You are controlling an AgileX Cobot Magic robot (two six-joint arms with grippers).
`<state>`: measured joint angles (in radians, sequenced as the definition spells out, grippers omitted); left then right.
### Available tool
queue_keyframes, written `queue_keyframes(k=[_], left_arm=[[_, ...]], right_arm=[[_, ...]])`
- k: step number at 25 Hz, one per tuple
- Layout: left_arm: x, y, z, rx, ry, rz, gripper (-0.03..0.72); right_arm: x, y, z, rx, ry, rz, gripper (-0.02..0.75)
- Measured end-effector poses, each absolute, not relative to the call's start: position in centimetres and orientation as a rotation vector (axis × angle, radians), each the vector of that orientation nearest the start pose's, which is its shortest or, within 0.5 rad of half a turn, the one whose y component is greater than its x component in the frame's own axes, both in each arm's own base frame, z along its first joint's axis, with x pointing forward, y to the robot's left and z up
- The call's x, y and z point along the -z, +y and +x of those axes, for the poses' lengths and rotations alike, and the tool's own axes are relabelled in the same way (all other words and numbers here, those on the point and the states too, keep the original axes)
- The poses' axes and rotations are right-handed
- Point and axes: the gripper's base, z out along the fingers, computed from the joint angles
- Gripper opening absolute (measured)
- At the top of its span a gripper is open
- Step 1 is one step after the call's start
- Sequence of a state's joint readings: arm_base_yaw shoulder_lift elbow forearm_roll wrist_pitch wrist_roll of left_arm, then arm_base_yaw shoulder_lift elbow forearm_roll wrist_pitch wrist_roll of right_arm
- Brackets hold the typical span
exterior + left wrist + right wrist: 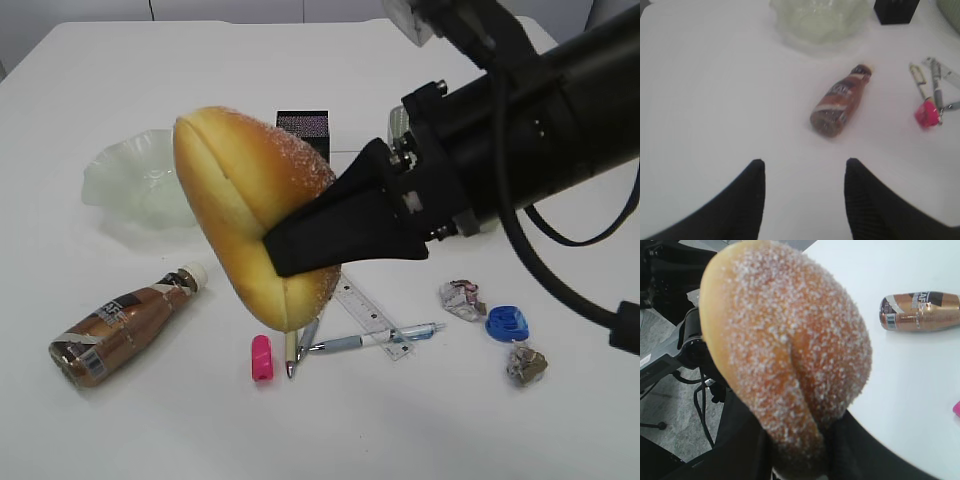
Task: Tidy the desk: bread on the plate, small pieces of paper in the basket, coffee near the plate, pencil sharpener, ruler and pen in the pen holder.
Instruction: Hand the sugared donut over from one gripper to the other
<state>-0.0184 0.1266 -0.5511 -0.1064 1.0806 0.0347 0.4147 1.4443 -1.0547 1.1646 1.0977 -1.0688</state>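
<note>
Above the white table's (120,440) middle, the right gripper (300,245) clamps the oblong golden-orange sugared bread (245,200), while the left gripper (805,172) hovers with jaws apart.

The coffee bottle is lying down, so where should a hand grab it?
Grab the coffee bottle around its wide middle, coming straight down from above. It lies flat on its side, cap toward the pen holder, so fingers should close across its round body, not along its length.
</note>
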Motion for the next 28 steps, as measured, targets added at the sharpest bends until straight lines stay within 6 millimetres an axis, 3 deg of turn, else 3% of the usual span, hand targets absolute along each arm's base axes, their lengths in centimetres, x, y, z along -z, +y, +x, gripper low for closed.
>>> queue_keyframes(k=[5,9,13,18,28], left_arm=[[-33.0,-1.9,2.5,0.288,2.075,0.043,0.372],[-35.1,-3.2,5.3,0.509,2.086,0.011,0.372],[-35.7,-4.8,8.8,0.743,2.115,0.055,0.384],[-35.9,-6.8,12.5,1.083,2.066,0.126,0.462],[-35.2,-8.7,17.2,1.553,1.933,0.255,0.503]], right_arm=[[-31.4,18.2,22.4,-1.283,2.021,-1.153,0.225],[-31.4,18.2,22.2,-1.297,2.008,-1.174,0.225],[-31.8,18.3,21.9,-1.363,1.969,-1.178,0.225],[-32.3,18.5,21.9,-1.428,1.929,-1.138,0.225],[-33.3,18.8,22.1,-1.527,1.872,-1.029,0.225]])
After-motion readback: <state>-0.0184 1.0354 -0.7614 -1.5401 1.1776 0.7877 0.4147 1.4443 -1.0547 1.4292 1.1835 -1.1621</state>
